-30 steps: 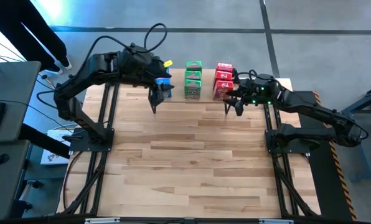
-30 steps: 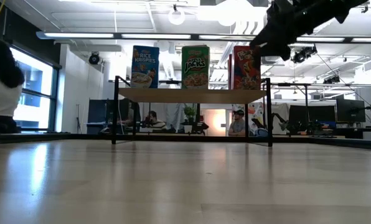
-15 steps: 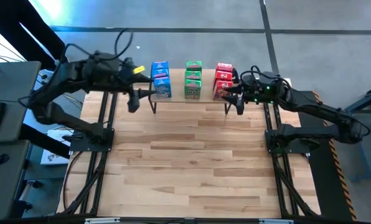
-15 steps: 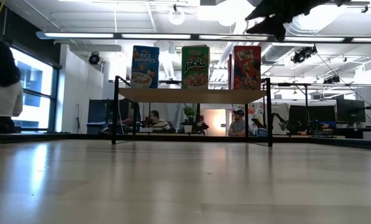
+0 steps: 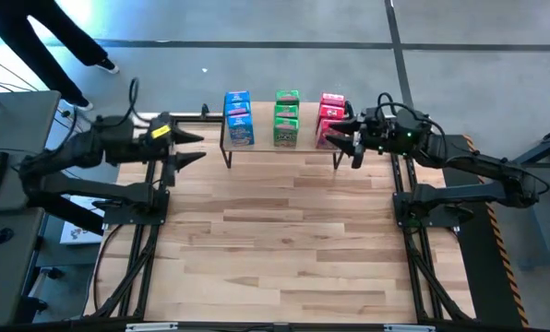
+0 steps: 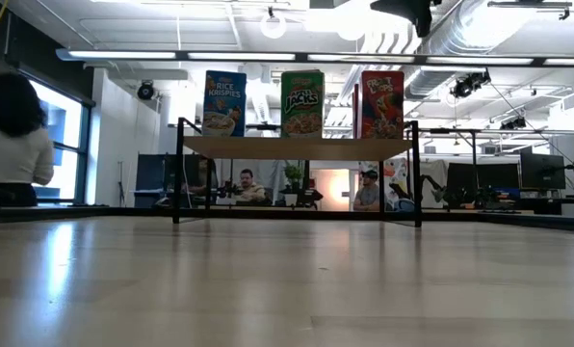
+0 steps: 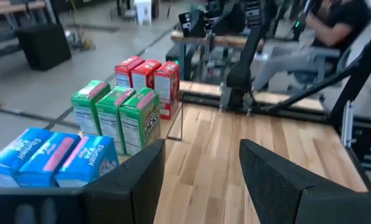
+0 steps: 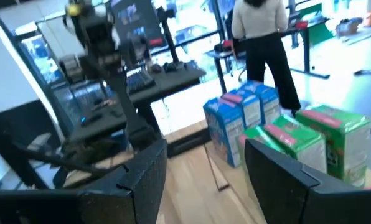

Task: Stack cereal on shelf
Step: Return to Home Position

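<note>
High view: my left pincer (image 5: pixel 197 148) open, light-wood black-legged shelf (image 5: pixel 263 126) well ahead; my right pincer (image 5: pixel 333 138) open, nearer, red cardboard cereal boxes (image 5: pixel 330 112) just beside; retreat outward.

Front and middle of the counter (image 5: pixel 275 240) are sitting wide open. The shelf (image 5: pixel 264 140) is blocking the back middle, with cereal boxes (image 5: pixel 286 118) crowding its top in three rows. The left hand (image 5: pixel 201 148) is hanging off its left end, and the right hand (image 5: pixel 341 146) is hovering just beside the red boxes (image 5: pixel 330 118).
</note>
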You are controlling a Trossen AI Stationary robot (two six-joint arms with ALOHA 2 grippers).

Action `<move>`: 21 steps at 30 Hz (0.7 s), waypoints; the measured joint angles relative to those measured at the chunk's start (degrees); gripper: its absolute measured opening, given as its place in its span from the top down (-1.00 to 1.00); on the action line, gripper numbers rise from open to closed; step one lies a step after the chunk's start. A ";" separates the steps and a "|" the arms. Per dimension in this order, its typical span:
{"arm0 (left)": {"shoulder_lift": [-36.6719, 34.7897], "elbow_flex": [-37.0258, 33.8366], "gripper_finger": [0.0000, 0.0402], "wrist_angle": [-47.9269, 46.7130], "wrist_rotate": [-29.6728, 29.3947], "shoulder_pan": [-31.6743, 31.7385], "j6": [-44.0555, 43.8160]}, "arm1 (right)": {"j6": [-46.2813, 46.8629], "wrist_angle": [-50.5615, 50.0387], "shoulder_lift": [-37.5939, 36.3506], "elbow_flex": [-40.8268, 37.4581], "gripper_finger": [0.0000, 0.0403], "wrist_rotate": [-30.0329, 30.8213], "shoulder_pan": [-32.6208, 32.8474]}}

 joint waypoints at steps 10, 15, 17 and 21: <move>-20.60 -25.38 0.02 14.70 -0.02 -0.95 -0.42 | 2.56 4.03 -0.02 0.00 -0.04 4.55 1.26; -29.52 -33.52 0.02 16.05 -0.04 -0.95 -0.42 | 4.11 4.30 0.00 0.00 -0.04 4.63 1.22; -32.92 -36.27 0.01 16.43 -0.04 -0.95 -0.43 | 6.53 4.30 -0.02 0.00 -0.04 4.63 1.22; -38.94 -40.86 0.01 17.88 -0.04 -0.95 -0.42 | 7.94 4.24 0.00 0.00 -0.04 4.59 1.22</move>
